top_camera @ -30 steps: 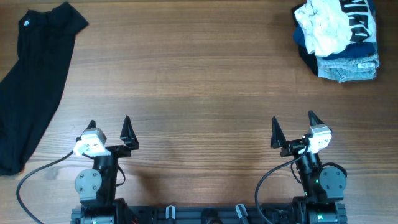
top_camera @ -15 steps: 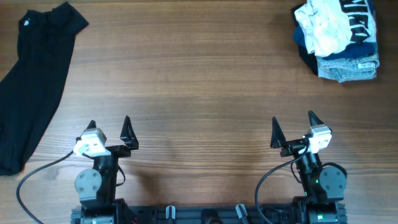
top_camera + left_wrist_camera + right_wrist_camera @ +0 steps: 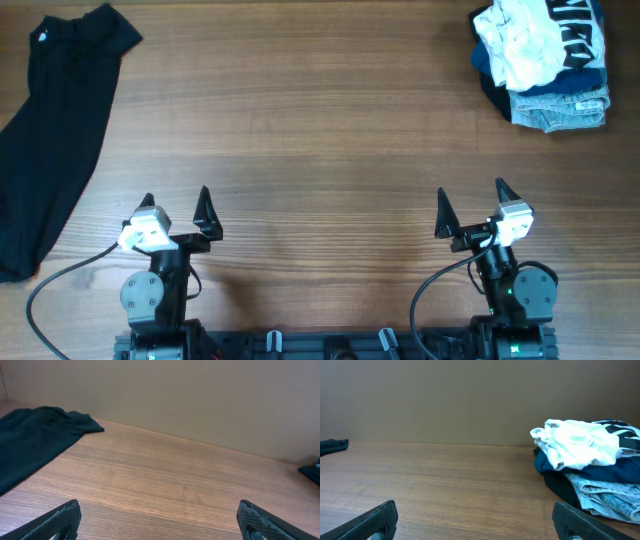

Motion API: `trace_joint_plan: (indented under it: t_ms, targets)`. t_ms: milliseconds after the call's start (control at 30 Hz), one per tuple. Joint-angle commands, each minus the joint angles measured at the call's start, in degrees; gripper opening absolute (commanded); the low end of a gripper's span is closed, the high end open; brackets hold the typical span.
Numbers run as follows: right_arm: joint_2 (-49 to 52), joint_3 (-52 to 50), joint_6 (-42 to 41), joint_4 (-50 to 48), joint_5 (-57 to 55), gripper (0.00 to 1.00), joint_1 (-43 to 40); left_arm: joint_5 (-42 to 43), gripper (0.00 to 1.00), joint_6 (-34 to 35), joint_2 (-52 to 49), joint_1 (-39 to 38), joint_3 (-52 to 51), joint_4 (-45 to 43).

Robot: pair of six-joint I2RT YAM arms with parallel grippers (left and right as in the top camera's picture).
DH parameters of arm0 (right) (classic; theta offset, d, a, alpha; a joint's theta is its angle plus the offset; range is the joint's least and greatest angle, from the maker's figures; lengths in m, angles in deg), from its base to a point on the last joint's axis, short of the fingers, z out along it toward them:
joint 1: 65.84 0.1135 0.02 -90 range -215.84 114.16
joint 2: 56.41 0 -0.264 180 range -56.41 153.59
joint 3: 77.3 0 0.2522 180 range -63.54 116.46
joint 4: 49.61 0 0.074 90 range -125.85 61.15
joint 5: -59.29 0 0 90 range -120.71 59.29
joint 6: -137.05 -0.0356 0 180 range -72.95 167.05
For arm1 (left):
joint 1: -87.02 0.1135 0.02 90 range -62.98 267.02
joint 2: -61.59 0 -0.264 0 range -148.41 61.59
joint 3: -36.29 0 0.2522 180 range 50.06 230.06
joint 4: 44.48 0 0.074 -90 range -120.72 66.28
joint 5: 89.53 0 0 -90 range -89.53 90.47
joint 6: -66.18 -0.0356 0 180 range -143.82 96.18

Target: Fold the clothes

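Note:
A black garment [image 3: 55, 130] lies spread flat at the far left of the table; it also shows in the left wrist view [image 3: 30, 442]. A pile of clothes [image 3: 545, 60] with a white piece, a navy piece and a denim piece sits at the far right corner, also in the right wrist view [image 3: 590, 467]. My left gripper [image 3: 177, 208] is open and empty near the front edge, just to the right of the black garment. My right gripper [image 3: 470, 205] is open and empty near the front edge, well short of the pile. Both sets of fingertips show wide apart in the wrist views [image 3: 159, 520] [image 3: 479, 520].
The wooden table [image 3: 320, 150] runs between the garment and the pile. The arm bases and cables sit at the front edge [image 3: 330, 345]. A plain wall stands behind the table in the wrist views [image 3: 175, 395].

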State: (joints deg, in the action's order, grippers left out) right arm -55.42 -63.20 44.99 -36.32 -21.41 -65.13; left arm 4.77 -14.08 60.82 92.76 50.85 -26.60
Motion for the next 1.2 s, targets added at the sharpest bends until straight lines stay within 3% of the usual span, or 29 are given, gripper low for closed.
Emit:
trace_joint_plan:
  t_ms: [0, 700, 800, 967, 1167]
  targets:
    - [-0.35, -0.04, 0.55, -0.22, -0.74, 1.0, 0.24, -0.52, 1.0, -0.31, 0.61, 0.44, -0.42, 0.04]
    - [-0.35, -0.04, 0.37, -0.52, 0.52, 1.0, 0.24, -0.52, 1.0, -0.31, 0.61, 0.44, -0.42, 0.02]
    - [-0.35, -0.02, 0.37, -6.27, 4.68, 1.0, 0.24, -0.57, 1.0, -0.33, 0.61, 0.44, -0.42, -0.02]
    - [2.27, -0.04, 4.13, -25.4, 3.76, 1.0, 0.24, 0.22, 1.0, -0.28, 0.61, 0.44, -0.42, -1.33]
    - [17.66, 3.45, 5.51, -42.21, 3.63, 1.0, 0.24, 5.33, 1.0, -0.26, 0.61, 0.44, -0.42, -8.74]
